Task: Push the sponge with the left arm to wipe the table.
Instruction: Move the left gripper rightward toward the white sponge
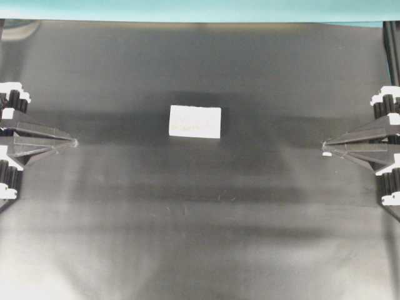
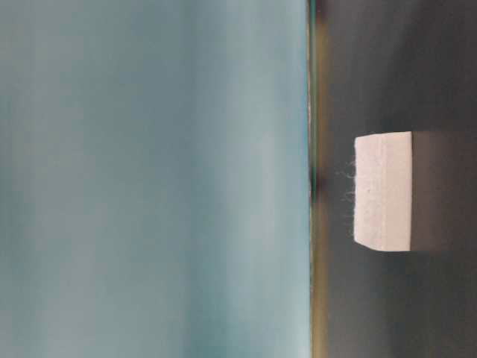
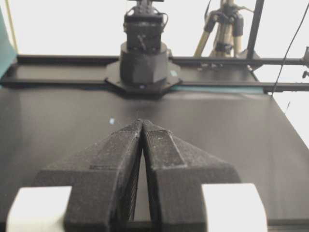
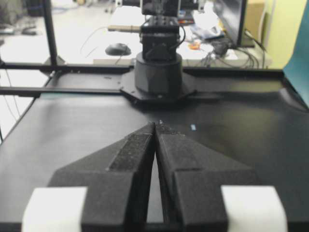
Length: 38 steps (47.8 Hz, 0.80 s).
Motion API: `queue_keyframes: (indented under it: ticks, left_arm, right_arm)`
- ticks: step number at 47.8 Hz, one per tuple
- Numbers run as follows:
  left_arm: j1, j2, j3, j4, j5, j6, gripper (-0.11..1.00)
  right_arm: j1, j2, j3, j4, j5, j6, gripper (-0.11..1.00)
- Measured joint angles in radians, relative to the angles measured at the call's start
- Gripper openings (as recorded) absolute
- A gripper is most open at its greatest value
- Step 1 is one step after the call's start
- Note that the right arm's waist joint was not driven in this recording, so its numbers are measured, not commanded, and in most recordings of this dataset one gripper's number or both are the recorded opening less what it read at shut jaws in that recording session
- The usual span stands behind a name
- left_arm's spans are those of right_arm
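Note:
The white sponge (image 1: 195, 122) lies flat on the dark table (image 1: 187, 237), a little behind the middle. It also shows in the table-level view (image 2: 384, 192). My left gripper (image 1: 75, 143) rests at the left edge, shut and empty, its tip pointing toward the centre, well apart from the sponge. In its wrist view (image 3: 142, 122) the jaws meet at the tip. My right gripper (image 1: 324, 147) rests at the right edge, likewise shut and empty (image 4: 155, 124). The sponge is out of view in both wrist views.
A teal strip (image 1: 187, 9) runs along the table's far edge. A tiny white speck (image 1: 327, 154) lies by the right gripper's tip. Each wrist view shows the opposite arm's base (image 3: 145, 58) (image 4: 159, 63). A tripod (image 3: 224, 29) stands beyond the table.

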Motion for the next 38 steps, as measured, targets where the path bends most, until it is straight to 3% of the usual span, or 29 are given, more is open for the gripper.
queue_keyframes:
  ticks: [3, 6, 10, 23, 38]
  left_arm:
    - [-0.002, 0.006, -0.003, 0.006, 0.005, -0.009, 0.05]
    - [0.002, 0.038, -0.02, 0.026, 0.009, -0.049, 0.0]
    - [0.014, 0.095, -0.04, 0.034, 0.012, -0.094, 0.0]
    - [0.126, 0.318, -0.103, 0.037, 0.012, -0.17, 0.0]
    - [0.201, 0.649, -0.287, 0.037, 0.014, -0.232, 0.01]
  right_arm:
    - [0.0, 0.0, 0.003, 0.0, 0.0, 0.0, 0.07]
    - [0.0, 0.0, 0.012, 0.0, 0.006, -0.002, 0.01]
    - [0.0, 0.0, 0.02, 0.0, 0.025, -0.002, 0.0]
    - [0.0, 0.0, 0.02, 0.0, 0.067, -0.002, 0.0]
    - [0.0, 0.0, 0.023, 0.0, 0.08, -0.002, 0.0]
